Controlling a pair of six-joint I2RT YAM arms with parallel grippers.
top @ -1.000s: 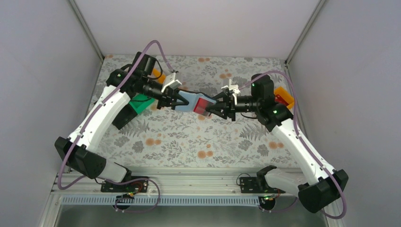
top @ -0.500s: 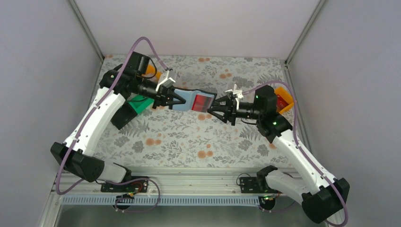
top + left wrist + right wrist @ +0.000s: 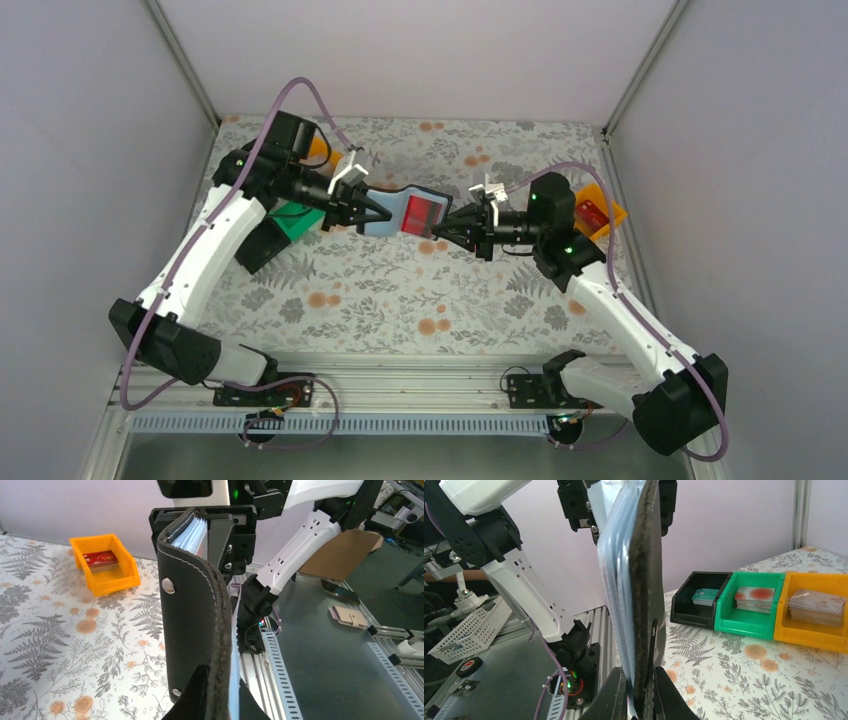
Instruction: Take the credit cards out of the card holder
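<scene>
Both hands grip the holder [image 3: 391, 217] in mid-air.
Above the floral surface [image 3: 400, 290], the left hand [image 3: 376, 212] is closed tight on one end of the open black holder, and the right hand [image 3: 446, 226] is clamped on the other end. The holder hangs between them, clear of the surface. Black [image 3: 698, 600], green [image 3: 751, 605] and orange [image 3: 814, 612] trays sit side by side, each with cards inside. A red card [image 3: 421, 214] shows in the holder's inner pocket.
</scene>
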